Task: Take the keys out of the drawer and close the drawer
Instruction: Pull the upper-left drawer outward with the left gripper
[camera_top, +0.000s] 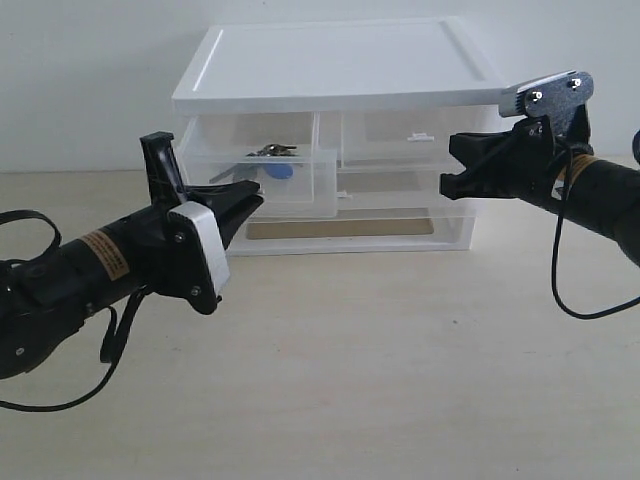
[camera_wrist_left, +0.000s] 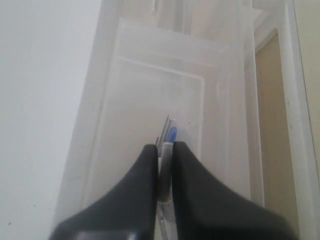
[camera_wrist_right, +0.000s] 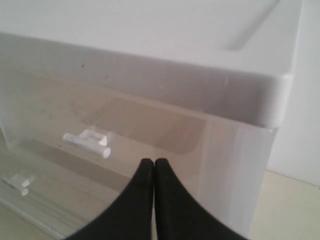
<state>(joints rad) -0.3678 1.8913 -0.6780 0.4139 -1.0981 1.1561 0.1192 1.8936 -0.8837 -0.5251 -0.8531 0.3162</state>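
keys in open drawer, both grippers closed

the keys (camera_top: 272, 152) lie inside the drawer (camera_top: 312, 185), which juts from the cabinet (camera_top: 330, 60)'s upper left. the left gripper (camera_wrist_left: 165, 147) sits at the drawer's front, jaws nearly together, seemingly pinching its handle. the right gripper (camera_wrist_right: 154, 165) hovers at the cabinet's right end, before the twin drawer (camera_top: 420, 125), jaws pressed together, empty.

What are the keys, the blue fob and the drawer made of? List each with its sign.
The keys: metal by the look, dull grey with thin flat blades. The fob: probably plastic, a smooth, solid blue. The drawer: clear plastic, slightly hazy; the things inside show through its walls.
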